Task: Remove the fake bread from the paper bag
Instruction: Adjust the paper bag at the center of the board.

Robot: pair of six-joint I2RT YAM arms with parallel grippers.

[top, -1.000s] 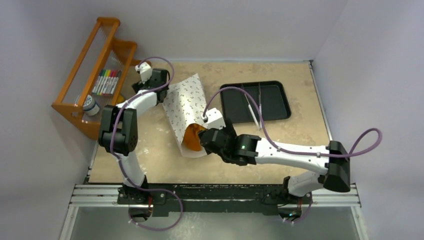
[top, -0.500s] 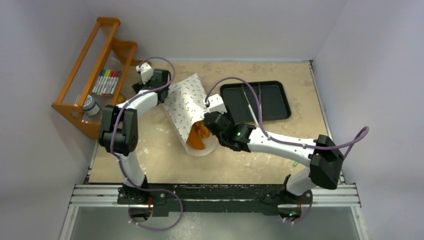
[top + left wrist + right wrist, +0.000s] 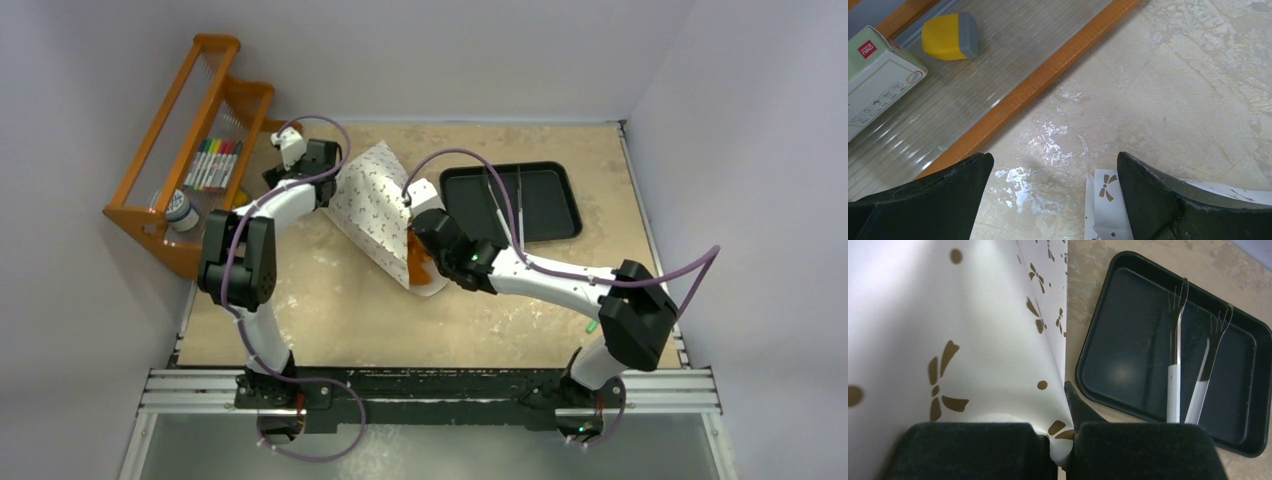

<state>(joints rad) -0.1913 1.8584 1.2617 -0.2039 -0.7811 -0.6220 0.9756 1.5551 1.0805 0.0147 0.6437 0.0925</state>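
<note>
1. Since a second ago: my right gripper (image 3: 1062, 440) has moved from the mouth of the paper bag (image 3: 375, 205) to the bag's right-hand edge. Its fingers have gone from spread to pinched together. The bag's open end has swung to the right with it.
2. Right gripper: clamped on a fold of the white printed paper, which bunches between the two black fingers in the right wrist view.
3. Left gripper (image 3: 1048, 200): fingers spread wide, gripping nothing. It hovers over the tabletop (image 3: 300, 310) at the bag's far left corner, and that corner shows just beside its right finger.
4. Paper bag: lies on the tabletop between my two arms, mouth at its near right end.
5. Fake bread (image 3: 420, 262): orange pieces show in the bag's mouth, inside the bag, just beside my right gripper. I cannot tell how many.
6. Black tray (image 3: 460, 215): on the tabletop right of the bag, close to it. It holds two white-handled forks (image 3: 1174, 390) side by side.
7. Orange rack (image 3: 190, 110): at the far left, with coloured markers (image 3: 212, 163) on it.
</note>
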